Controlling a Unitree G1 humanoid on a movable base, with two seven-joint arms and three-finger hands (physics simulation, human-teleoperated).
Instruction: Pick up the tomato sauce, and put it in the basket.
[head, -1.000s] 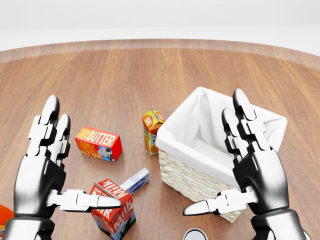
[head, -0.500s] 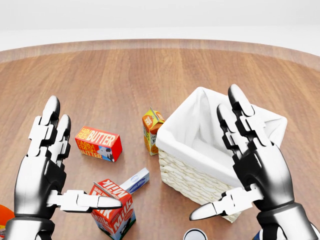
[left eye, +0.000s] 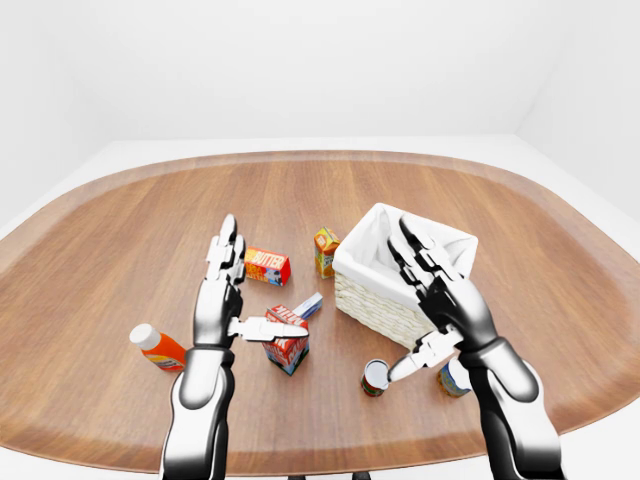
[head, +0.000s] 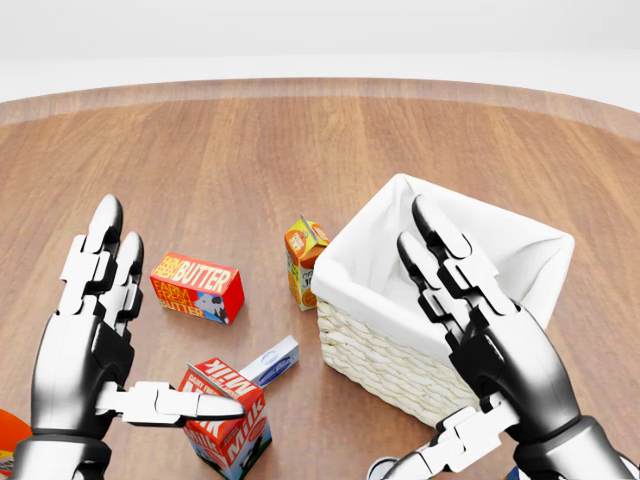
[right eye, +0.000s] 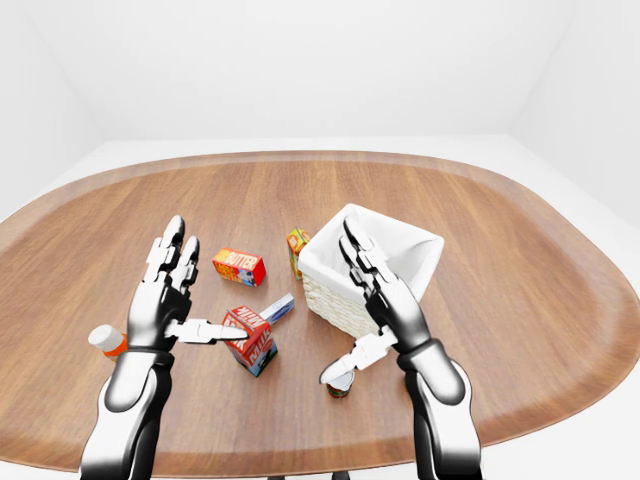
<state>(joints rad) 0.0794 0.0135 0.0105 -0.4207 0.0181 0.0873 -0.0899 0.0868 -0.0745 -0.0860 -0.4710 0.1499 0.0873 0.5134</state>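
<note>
The tomato sauce can, red-sided with a pale lid, stands on the wooden table below the basket in the left-eye view. In the head view only its rim shows at the bottom edge, under my right thumb. The wicker basket has a white cloth liner and stands upright right of centre. My right hand is open, fingers spread in front of the basket, thumb tip just above the can and not closed on it. My left hand is open and empty, its thumb over a milk carton.
A red milk carton, a butter box, an orange juice carton and a small flat blue-white box lie left of the basket. An orange bottle lies far left. A second, bluish can stands by my right wrist.
In the head view my right hand has moved left and down, tilting its fingers leftward, and its thumb now covers the can at the bottom edge. The left hand has hardly moved.
</note>
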